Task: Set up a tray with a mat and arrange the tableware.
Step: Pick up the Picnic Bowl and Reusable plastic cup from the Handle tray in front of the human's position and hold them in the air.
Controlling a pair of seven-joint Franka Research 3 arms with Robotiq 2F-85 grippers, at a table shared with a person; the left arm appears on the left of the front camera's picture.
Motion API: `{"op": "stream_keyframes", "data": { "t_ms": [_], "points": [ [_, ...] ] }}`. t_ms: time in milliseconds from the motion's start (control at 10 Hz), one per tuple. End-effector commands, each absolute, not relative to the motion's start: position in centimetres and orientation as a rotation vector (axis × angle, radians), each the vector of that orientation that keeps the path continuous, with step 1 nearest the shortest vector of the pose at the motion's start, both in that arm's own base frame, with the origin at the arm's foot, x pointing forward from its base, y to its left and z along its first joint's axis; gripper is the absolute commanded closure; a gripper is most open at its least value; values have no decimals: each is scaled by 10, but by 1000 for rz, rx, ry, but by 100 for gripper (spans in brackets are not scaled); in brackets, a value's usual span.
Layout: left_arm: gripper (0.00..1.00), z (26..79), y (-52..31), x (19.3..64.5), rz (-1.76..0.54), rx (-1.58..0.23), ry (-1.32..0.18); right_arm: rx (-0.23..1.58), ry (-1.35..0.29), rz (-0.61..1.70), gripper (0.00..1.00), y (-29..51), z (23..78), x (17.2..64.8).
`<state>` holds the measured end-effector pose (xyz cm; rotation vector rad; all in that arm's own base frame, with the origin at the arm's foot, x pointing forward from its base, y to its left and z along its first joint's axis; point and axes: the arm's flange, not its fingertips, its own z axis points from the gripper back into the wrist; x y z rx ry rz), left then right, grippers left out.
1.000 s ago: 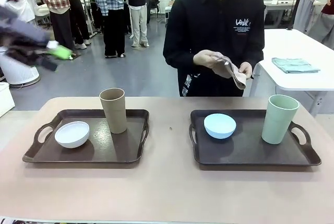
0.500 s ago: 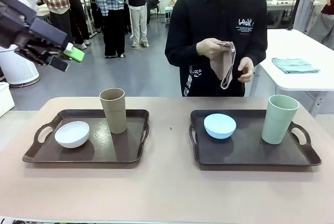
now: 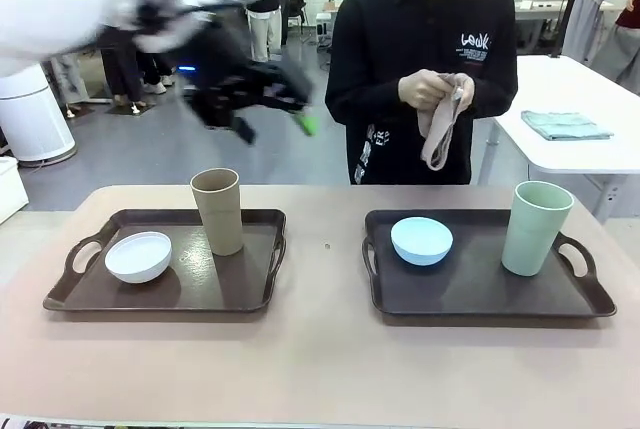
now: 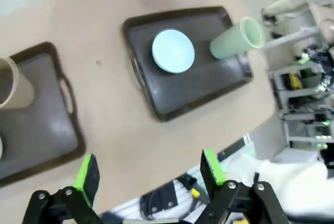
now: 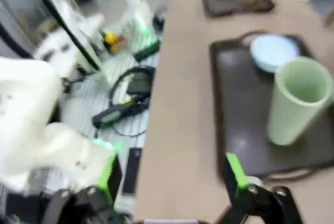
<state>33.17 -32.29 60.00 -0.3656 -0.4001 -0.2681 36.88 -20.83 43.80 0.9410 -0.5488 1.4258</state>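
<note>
**Operator:** How do my grippers stand?

**Inspector:** Your left gripper (image 4: 148,169) hangs high above the beige tabletop (image 3: 320,369). It is blurred in the front view, with green pads well apart and nothing between them. Your right gripper (image 5: 172,177) is likewise spread and empty, near the table's edge.

**Operator:** And the tableware?

**Inspector:** The left dark brown handled tray (image 3: 160,307) carries the white round bowl (image 3: 138,256) and the upright tan-brown tapered cup (image 3: 218,211). The right dark brown handled tray (image 3: 480,317) carries the light blue round bowl (image 3: 421,240) and the pale green tapered cup (image 3: 535,228). The person holds a beige cloth (image 3: 440,134) in both hands. Note the white chest lettering (image 3: 477,42) on the black shirt, too small to read.
</note>
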Motion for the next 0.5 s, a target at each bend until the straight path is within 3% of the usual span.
{"op": "stream_keyframes", "data": {
  "t_ms": [0, 100, 400],
  "points": [
    [0, 583, -363, 397, -218, -275, -348, 947, -689, 1683, 0, -236, 407, 382],
    [0, 600, -323, 332, -268, -366, -400, 941, -549, 1426, 0, -208, 438, 369],
    [0, 600, -323, 332, -268, -366, -400, 941, -549, 1426, 0, -208, 438, 369]
  ]
}}
